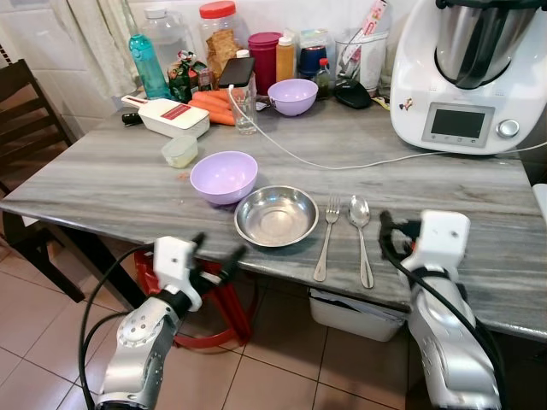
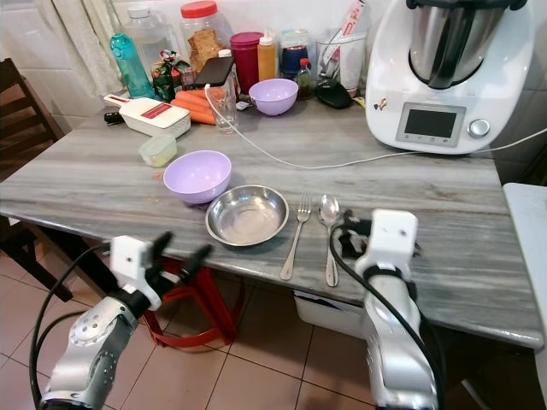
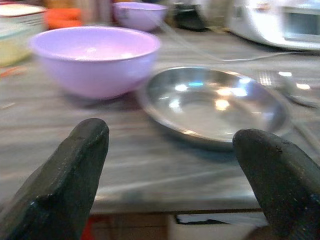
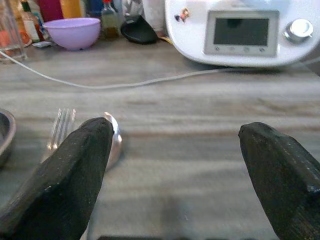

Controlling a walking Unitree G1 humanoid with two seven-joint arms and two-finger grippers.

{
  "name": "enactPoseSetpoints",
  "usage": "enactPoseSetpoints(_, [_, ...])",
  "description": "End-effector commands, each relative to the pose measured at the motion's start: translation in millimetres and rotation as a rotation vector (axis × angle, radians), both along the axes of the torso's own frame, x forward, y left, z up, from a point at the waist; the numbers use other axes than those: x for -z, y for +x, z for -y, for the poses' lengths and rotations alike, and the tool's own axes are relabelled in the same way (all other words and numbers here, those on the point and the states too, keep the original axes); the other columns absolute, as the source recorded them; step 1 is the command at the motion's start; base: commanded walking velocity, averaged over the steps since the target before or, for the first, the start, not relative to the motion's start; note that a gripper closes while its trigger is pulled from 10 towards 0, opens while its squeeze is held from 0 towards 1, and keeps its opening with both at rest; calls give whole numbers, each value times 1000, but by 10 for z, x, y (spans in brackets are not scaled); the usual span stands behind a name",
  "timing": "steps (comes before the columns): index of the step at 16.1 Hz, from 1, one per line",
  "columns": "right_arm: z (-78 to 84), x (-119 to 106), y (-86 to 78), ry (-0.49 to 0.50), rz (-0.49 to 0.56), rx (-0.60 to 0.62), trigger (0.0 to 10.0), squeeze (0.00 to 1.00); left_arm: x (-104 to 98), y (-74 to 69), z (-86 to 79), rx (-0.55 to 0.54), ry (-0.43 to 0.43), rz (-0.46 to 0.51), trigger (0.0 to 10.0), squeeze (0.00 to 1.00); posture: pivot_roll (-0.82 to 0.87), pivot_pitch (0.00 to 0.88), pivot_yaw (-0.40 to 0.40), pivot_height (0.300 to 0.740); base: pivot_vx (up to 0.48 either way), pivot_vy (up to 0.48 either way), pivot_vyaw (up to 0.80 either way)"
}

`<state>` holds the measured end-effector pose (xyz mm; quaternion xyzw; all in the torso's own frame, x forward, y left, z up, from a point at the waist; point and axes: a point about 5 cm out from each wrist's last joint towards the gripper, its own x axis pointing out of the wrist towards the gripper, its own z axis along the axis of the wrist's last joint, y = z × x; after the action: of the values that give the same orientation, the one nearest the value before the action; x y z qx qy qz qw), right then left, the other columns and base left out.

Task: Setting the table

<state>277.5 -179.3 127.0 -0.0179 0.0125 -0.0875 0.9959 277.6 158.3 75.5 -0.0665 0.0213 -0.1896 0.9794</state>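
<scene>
**Desk status: place setting at the near edge, both tools released**

The left tool [image 1: 215, 249] is held just off the near edge of the grey wood-grain desk [image 1: 102, 184], just above desk level, in front of the tiled floor [image 1: 282, 359] and a red stool frame [image 1: 226, 312]. Its two black fingers [image 3: 65, 175] are spread wide and grip nothing. The right tool [image 4: 175, 170] sits at the near edge toward the right side, fingers likewise spread apart and empty, beside the spoon's handle end.

Along the near edge, left to right: a round shallow stainless-steel dish [image 1: 276, 215], a silver metal fork [image 1: 326, 235] and a silver metal spoon [image 1: 361, 235]. Fork and spoon lie parallel, just beside each other, heads pointing to the far edge. The fork lies just beside the dish's right rim.

A lilac plastic bowl [image 1: 224, 177] stands just behind and left of the dish, very close to its rim; contact cannot be confirmed. Farther left is a small pale green lidded container [image 1: 179, 151].

A white cable [image 1: 342, 162] runs across the middle of the desk. Toward the far left stand a white slicer with red insert [image 1: 171, 115], orange carrots [image 1: 214, 107] and a clear drinking glass [image 1: 243, 107]. A second, smaller lilac bowl [image 1: 292, 96] stands near the far edge among jars and bottles. A white kitchen machine with a display and steel jug [image 1: 466, 81] occupies the far right corner.
</scene>
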Motion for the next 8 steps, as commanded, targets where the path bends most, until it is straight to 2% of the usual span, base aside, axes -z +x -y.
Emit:
enactPoseSetpoints(1, [6,-60,-42,9,46,0,10000,1000,-31,48,-107,-113,31,10,10000,0,-129,0,97,740,0,0,0])
enactPoseSetpoints(3, [21,-67,-81,5,66,2,10000,1000,-35,83,-162,-219,86,9,10000,0,-130,0,97,740,0,0,0])
enactPoseSetpoints(4, [19,-66,-88,5,68,1,10000,780,-38,94,-171,-245,88,10,10000,0,-131,0,97,740,0,0,0])
enactPoseSetpoints(5, [21,-58,-92,18,65,3,10000,0,-44,105,-174,-265,90,13,10000,0,-132,0,98,740,0,0,0])
enactPoseSetpoints(6, [23,-54,-94,22,64,5,10000,0,-51,112,-169,-271,87,14,10000,0,-132,0,99,740,0,0,0])
enactPoseSetpoints(8, [22,-45,-99,33,63,9,10000,0,-60,125,-152,-290,76,10,10000,0,-134,0,99,740,0,0,-800])
